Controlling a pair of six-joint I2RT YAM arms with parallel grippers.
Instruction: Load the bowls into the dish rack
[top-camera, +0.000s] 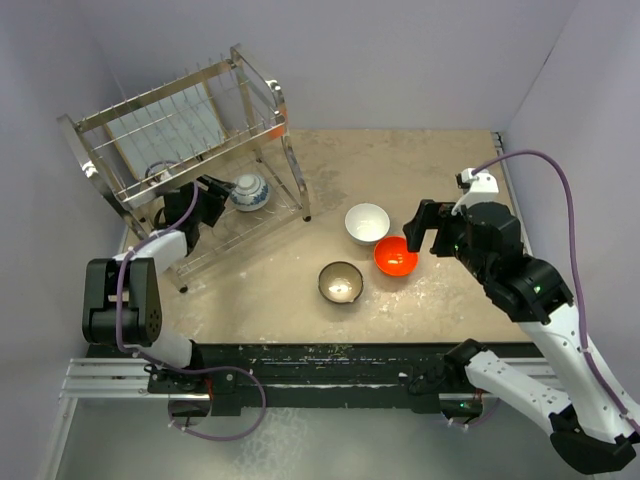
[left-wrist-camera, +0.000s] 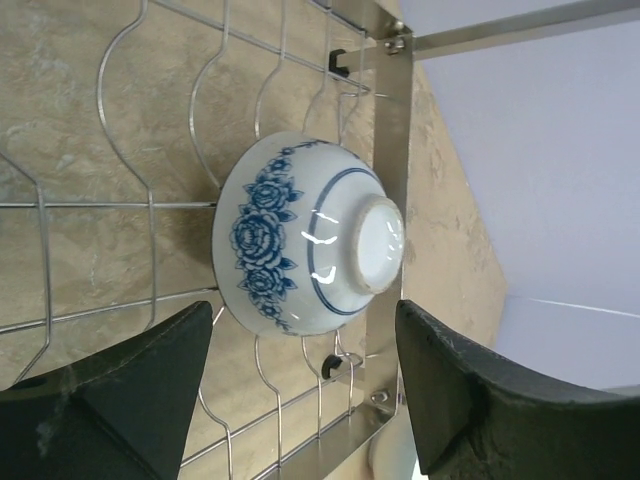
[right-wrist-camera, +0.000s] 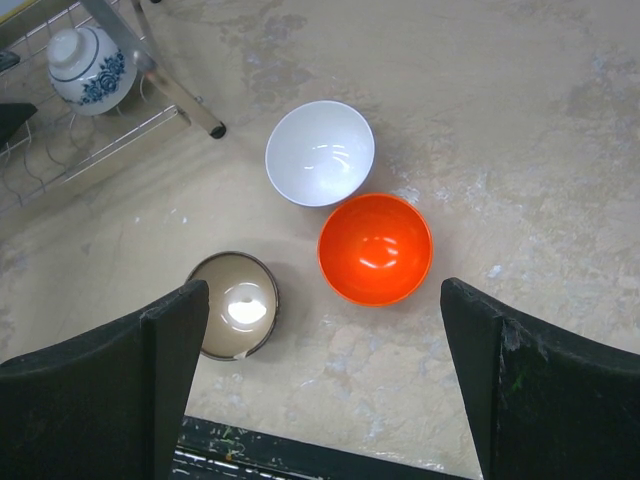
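Observation:
The blue-and-white patterned bowl (top-camera: 249, 192) (left-wrist-camera: 300, 235) rests upside down on the wires of the dish rack's (top-camera: 262, 90) (left-wrist-camera: 385, 130) lower tier, foot up. My left gripper (top-camera: 222, 190) (left-wrist-camera: 303, 318) is open just short of it, fingers toward its rim and foot without touching. On the table sit the white bowl (top-camera: 367, 222) (right-wrist-camera: 320, 152), the orange-red bowl (top-camera: 396, 257) (right-wrist-camera: 375, 248) and the dark brown bowl (top-camera: 341, 282) (right-wrist-camera: 233, 304). My right gripper (top-camera: 415, 238) (right-wrist-camera: 325, 305) hovers open above the orange-red one.
The rack's upper tier holds a pale tray (top-camera: 170, 125). Another round shape (top-camera: 160, 172) shows behind the bars at the rack's left, too hidden to name. The rack's leg (right-wrist-camera: 185, 105) stands close to the white bowl. Walls enclose the table on three sides.

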